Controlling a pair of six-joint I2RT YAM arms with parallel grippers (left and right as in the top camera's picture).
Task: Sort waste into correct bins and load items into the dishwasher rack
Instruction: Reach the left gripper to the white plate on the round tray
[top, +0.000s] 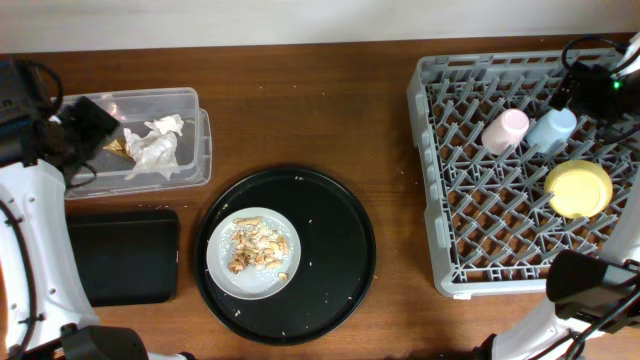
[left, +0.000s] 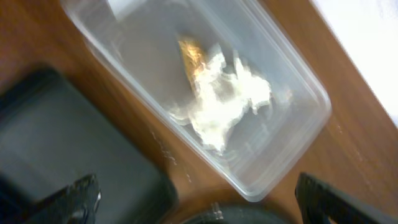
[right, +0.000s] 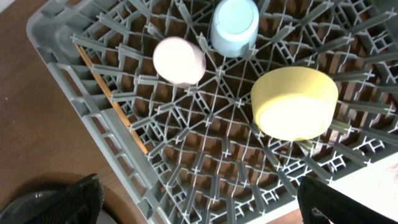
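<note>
A clear tub (top: 190, 105) at the back left holds crumpled tissue (top: 155, 145) and a gold wrapper (top: 118, 147); the tissue (left: 224, 102) also shows in the left wrist view. In front of it lies the shallow black tray (top: 120, 255). The grey-white plate (top: 225, 265) carries food scraps (top: 257, 247). The grey rack (top: 440, 200) holds a pink cup (top: 505, 130), a blue cup (top: 552, 128) and a yellow bowl (top: 578, 188), all upside down. My left gripper (left: 199, 202) hangs open above the tub's corner. My right gripper (right: 202, 202) hangs open over the rack.
The plate sits on a large round black tray (top: 335, 250) at the table's middle front. Thin wooden chopsticks (right: 109, 93) lie in the rack along its left side. Bare wooden tabletop (top: 310, 110) runs between the tub and the rack.
</note>
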